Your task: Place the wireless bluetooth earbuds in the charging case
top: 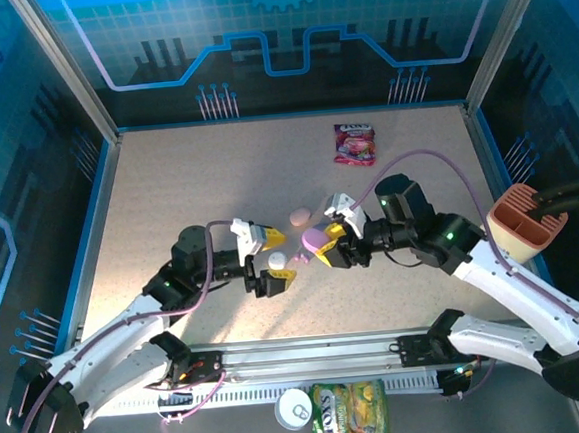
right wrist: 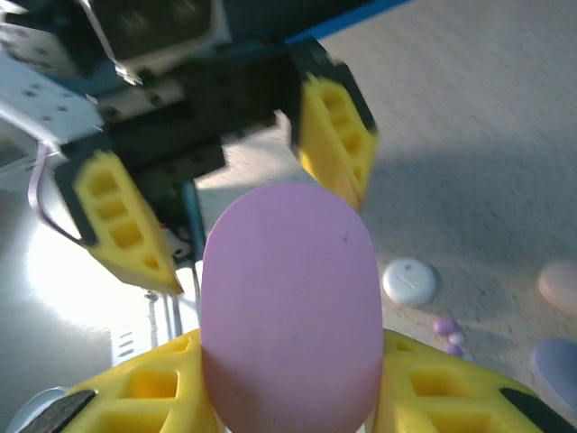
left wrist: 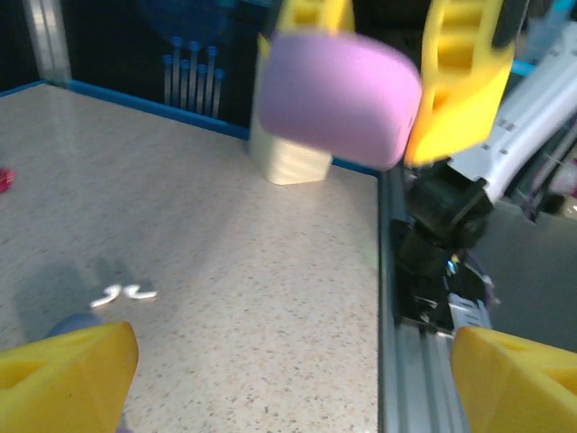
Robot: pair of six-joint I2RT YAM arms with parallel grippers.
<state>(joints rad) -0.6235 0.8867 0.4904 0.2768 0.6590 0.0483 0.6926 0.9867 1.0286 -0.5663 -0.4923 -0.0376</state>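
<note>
Right gripper point(top: 322, 244): clamped on purple case point(right wrist: 288, 307), off the table point(left wrist: 270, 316); I judge for opening.
Left gripper point(top: 276, 259): jaws wide, facing that case.
Earbuds point(left wrist: 123, 293): white pair loose on table, none inserted.

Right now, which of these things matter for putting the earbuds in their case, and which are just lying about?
For the job: purple case, held in the right fingers; white earbuds; purple earbuds; white round case; pink case.
Lying about: red snack packet; green snack bag; can; orange holder.
</note>
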